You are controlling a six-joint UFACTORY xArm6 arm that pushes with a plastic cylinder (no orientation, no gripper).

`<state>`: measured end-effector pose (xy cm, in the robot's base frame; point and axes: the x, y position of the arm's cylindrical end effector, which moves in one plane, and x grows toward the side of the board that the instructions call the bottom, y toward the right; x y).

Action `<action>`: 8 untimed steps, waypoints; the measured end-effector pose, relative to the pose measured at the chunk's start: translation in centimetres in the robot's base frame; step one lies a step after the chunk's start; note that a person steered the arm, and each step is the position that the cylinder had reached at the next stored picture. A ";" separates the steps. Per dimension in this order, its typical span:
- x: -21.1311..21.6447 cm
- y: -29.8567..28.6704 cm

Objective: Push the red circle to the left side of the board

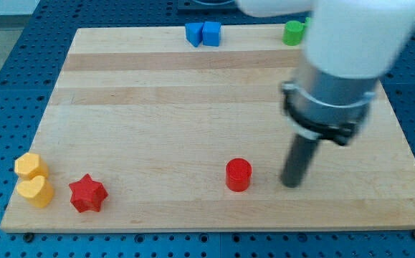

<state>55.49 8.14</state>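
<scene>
The red circle, a short cylinder, stands on the wooden board near its bottom edge, a little right of centre. My tip rests on the board just to the circle's right, a small gap away, not touching it. The arm's white and grey body rises from the rod toward the view's top right and hides part of the board's right side.
A red star lies at the bottom left, with a yellow hexagon and a yellow heart at its left. Two blue blocks sit at the top edge. A green block is at the top right.
</scene>
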 end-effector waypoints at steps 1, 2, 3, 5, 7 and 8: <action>-3.0 -9.6; -3.8 -15.6; -4.1 -12.1; 2.0 -5.5; -1.8 -18.5; -2.5 -20.5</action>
<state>52.95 -12.33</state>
